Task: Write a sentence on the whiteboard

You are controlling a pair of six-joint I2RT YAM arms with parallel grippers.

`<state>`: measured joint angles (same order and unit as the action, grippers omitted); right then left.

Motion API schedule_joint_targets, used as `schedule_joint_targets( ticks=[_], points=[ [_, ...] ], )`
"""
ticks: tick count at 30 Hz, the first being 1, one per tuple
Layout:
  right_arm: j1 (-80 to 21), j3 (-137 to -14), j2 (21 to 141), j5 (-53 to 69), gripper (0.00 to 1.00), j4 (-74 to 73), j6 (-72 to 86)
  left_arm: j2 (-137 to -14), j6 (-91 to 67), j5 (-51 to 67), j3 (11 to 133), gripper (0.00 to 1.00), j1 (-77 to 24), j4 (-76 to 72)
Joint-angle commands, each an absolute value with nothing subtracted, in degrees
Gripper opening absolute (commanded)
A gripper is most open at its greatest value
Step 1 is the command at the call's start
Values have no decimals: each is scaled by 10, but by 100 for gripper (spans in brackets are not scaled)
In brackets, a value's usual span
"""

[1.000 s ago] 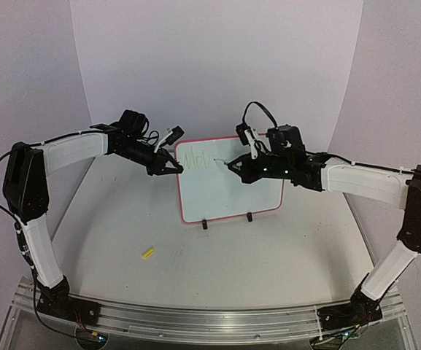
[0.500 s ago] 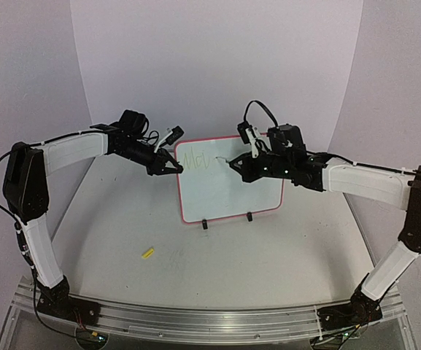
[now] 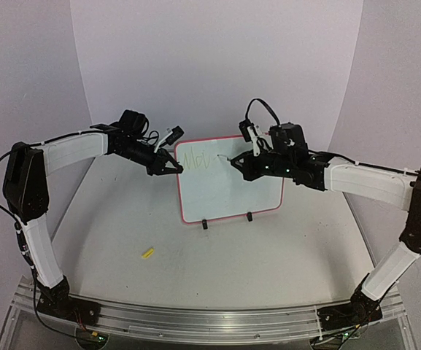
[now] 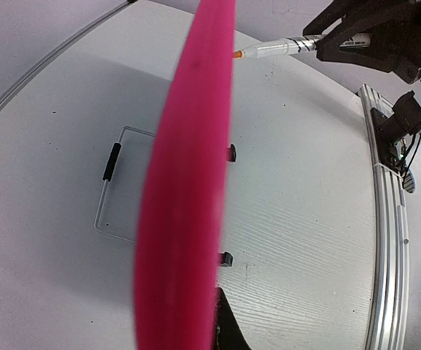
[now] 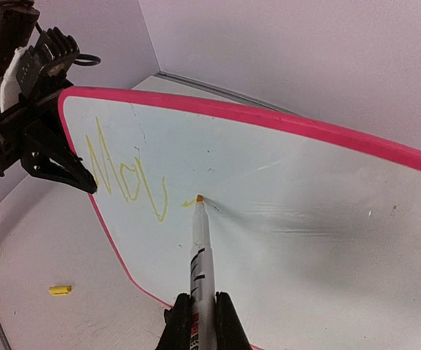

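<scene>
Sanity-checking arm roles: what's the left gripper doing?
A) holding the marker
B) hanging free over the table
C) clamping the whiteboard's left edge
C: the left gripper is closed on the pink left frame of the whiteboard, while the marker sits in the right gripper.

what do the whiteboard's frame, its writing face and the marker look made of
Frame: probably moulded plastic, pink, smooth with a soft sheen. Writing face: likely a glossy white coated sheet; light streaks show across it. Marker: apparently a white plastic barrel with a printed label and an orange felt-like tip.
</scene>
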<state>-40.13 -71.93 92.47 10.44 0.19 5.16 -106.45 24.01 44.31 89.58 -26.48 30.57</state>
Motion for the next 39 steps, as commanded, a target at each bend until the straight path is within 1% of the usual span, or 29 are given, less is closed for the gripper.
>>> schedule_joint_targets(
  ticks=[1,12,25,39],
  points=[
    [-396,-754,932,116,0,27,45,-1067,277,368,897,0,-267,330],
    [-396,-752,951,124,0,31,51,-1068,278,368,897,0,-267,330],
    [-396,-701,944,121,0,32,68,-1069,278,368,897,0,-267,329],
    [-396,-692,926,76,0,41,73,-1065,278,368,897,0,-267,330]
  ],
)
